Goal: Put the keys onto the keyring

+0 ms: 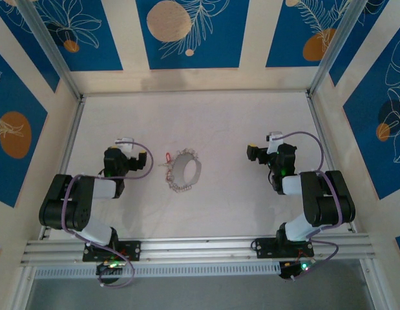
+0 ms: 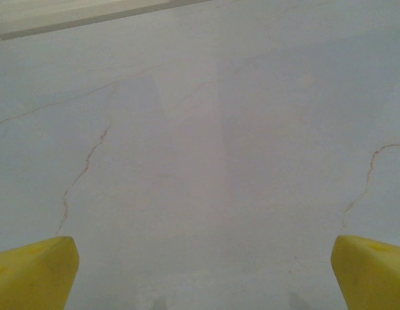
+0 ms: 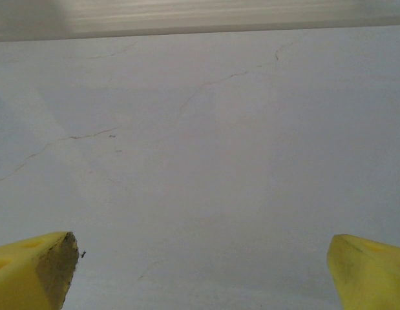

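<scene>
The keyring (image 1: 186, 171), a loop of wide grey band edged with small wire rings, lies on the white table (image 1: 238, 200) near its middle. A tiny key with a red head (image 1: 167, 157) lies just left of the loop's top. More small keys (image 1: 166, 175) sit at the loop's left edge, too small to count. My left gripper (image 1: 125, 144) rests left of the loop and apart from it. In the left wrist view this gripper (image 2: 203, 274) is open, its yellow fingertips (image 2: 35, 271) wide over bare table. My right gripper (image 1: 273, 140) sits far right of the loop. It is open (image 3: 203, 274) too, with nothing between its fingertips (image 3: 38, 268).
Aluminium frame rails (image 1: 193, 247) run along the near edge, and posts stand at the back corners. Blue patterned walls (image 1: 187, 32) close the cell on three sides. Thin cracks (image 2: 83, 171) mark the table surface.
</scene>
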